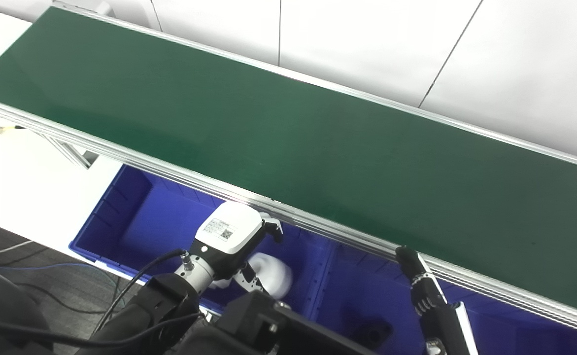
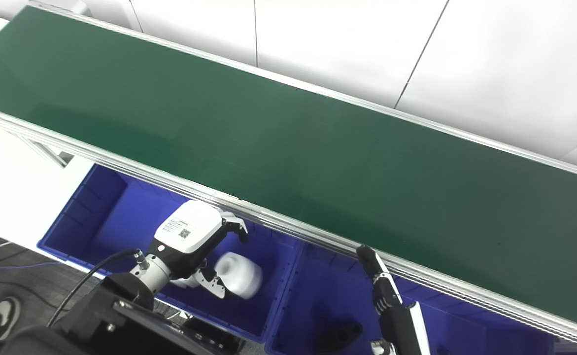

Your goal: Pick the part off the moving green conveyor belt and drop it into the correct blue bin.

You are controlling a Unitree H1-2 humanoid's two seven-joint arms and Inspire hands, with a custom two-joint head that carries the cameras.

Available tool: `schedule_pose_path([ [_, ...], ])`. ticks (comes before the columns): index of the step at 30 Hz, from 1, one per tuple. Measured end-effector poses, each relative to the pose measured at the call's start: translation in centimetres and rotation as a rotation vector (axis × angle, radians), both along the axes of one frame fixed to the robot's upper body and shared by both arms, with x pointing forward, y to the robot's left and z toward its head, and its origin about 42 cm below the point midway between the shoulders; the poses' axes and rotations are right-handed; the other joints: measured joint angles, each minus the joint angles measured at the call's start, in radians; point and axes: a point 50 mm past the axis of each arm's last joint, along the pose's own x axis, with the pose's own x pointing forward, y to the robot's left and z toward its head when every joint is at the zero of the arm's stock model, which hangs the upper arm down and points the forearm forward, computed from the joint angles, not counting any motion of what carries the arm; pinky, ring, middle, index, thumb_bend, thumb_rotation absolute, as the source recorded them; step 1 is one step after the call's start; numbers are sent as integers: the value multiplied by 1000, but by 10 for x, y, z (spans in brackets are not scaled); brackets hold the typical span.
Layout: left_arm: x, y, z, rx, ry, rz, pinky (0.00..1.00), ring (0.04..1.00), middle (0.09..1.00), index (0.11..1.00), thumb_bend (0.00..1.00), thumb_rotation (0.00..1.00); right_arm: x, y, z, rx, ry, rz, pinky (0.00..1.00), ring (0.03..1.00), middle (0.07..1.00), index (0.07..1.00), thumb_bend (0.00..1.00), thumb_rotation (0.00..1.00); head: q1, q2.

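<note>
Two blue bins sit below the near rail of your green conveyor belt [image 1: 288, 128], whose surface carries no part. Your left robot hand [image 2: 194, 246] hangs over the left blue bin [image 2: 106, 212], fingers spread and holding nothing, with the white part [image 2: 239, 281] lying in that bin just beneath them. A black part [image 2: 337, 335] lies in the right blue bin [image 2: 313, 291]. Your right robot hand [image 2: 382, 291] points toward the rail; its grip you cannot tell.
</note>
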Motion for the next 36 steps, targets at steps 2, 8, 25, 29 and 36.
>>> schedule_pose_path([
  [2, 0, 0, 0, 0, 0, 0, 532, 630, 667, 589, 1000, 247, 0, 0, 0, 0, 1, 0, 968, 948, 928, 926, 902, 935, -2, 2],
  [8, -1, 0, 0, -6, 1, 2, 517, 613, 658, 590, 1000, 276, 0, 0, 0, 0, 1, 0, 971, 948, 929, 927, 894, 937, -5, 2],
  [25, -15, -19, 69, -642, 7, -91, 549, 640, 680, 627, 978, 499, -2, 12, 0, 8, 1, 1, 952, 943, 918, 908, 901, 931, -213, 11],
  [29, -10, -13, 86, -771, -6, -130, 535, 635, 685, 634, 972, 497, -3, 30, -1, 14, -4, 2, 927, 928, 909, 899, 897, 957, -383, 17],
  [36, 7, 3, 92, -894, -41, -177, 577, 678, 709, 657, 977, 600, -2, 56, 1, 17, -18, -14, 923, 937, 917, 896, 926, 978, -598, -9],
])
